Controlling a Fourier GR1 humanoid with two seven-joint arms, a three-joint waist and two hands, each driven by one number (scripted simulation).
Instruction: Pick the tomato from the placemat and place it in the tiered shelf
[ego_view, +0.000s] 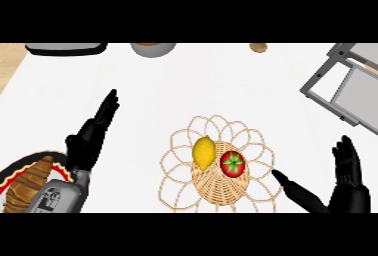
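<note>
Resting over the white desk (221, 85), the left robot hand (92, 135) is released, fingers straight, beside a croissant (29, 182) on a dark plate (18, 162). Centrally, a lemon (204, 152) and the tomato (233, 163) lie close together on the woven placemat (217, 165). The right robot hand (347, 180) is released, near the mat. The tiered shelf (343, 85) stands upper right.

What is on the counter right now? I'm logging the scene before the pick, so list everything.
tomato: one, red, on the placemat, right of the lemon
lemon: one, yellow, on the placemat
placemat: one, tan woven, centre front
tiered shelf: one, grey, far right
croissant: one, brown, on the plate
plate: one, dark-rimmed, front left
bowl: one, grey, back edge
dark tray: one, back left
small brown item: one, back edge, unclear
left hand: black, open, left of placemat
right hand: black, open, right of placemat
</note>
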